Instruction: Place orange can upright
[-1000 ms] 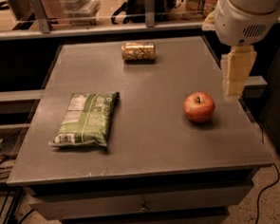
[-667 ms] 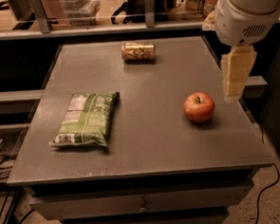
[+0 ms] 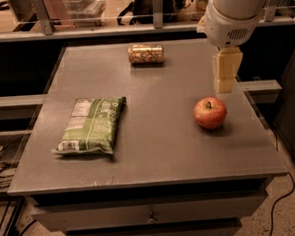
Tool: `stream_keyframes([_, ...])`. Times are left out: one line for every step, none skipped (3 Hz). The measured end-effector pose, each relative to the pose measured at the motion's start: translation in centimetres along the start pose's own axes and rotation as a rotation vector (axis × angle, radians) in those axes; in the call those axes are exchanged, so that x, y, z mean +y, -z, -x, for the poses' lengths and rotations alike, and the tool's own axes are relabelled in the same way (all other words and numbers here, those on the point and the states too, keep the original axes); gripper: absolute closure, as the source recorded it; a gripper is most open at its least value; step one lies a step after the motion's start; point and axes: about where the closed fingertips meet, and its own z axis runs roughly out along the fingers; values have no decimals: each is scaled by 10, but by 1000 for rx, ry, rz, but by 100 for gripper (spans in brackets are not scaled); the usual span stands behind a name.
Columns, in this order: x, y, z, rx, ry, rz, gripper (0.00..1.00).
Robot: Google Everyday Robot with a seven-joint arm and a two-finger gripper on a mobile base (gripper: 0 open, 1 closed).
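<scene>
The orange can (image 3: 145, 54) lies on its side near the far edge of the grey table (image 3: 160, 154), its long axis running left to right. My gripper (image 3: 225, 85) hangs from the white arm at the right side of the table, above the surface and just behind a red apple (image 3: 210, 112). It holds nothing that I can see. The can is well to the left of the gripper and farther back, apart from it.
A green snack bag (image 3: 90, 124) lies flat on the left half of the table. A shelf rail with metal posts (image 3: 157, 26) runs behind the table. Drawers (image 3: 151, 215) sit below the front edge. Cables lie on the floor at both sides.
My arm and gripper have shifted to the left, from beyond the table's right edge to over the table behind the apple. The can, apple and bag have not moved.
</scene>
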Motion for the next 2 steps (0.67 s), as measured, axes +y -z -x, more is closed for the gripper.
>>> stream_keyframes([-37, -22, 6, 27, 39, -27, 0])
stream_keyframes([-75, -38, 10, 45, 58, -61, 0])
